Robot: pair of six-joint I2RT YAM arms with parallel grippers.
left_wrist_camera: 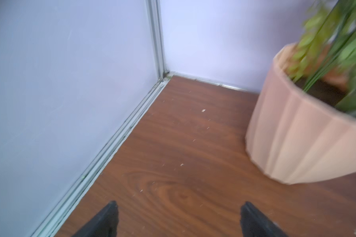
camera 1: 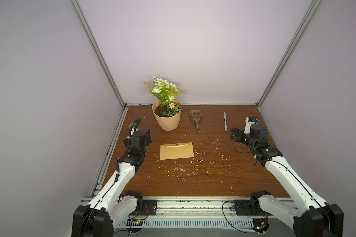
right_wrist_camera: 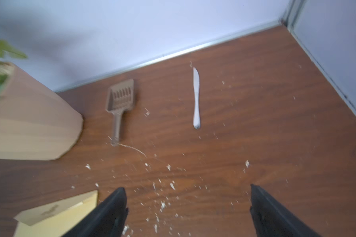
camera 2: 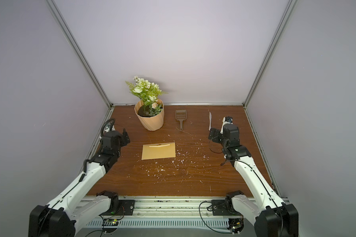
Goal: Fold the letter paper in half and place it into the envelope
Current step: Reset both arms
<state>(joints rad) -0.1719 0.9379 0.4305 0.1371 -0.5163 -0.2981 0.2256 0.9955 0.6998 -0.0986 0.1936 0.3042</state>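
left tool (left_wrist_camera: pixel 179 205) left of the envelope (camera 1: pixel 176 152), spread wide, empty; letter paper (camera 1: pixel 177 145) looks tucked inside, pale sliver at the mouth, likely not fully seated, a nudge could slide it out; right tool (right_wrist_camera: pixel 187 188) right of envelope, spread wide, empty

From the envelope (camera 1: pixel 176 150): pot (camera 1: pixel 167 121) blocks 11 o'clock, scoop (camera 1: pixel 195 118) at 1, knife (camera 1: pixel 225 121) at 2. The 6 o'clock side is open table (camera 1: pixel 193 184).
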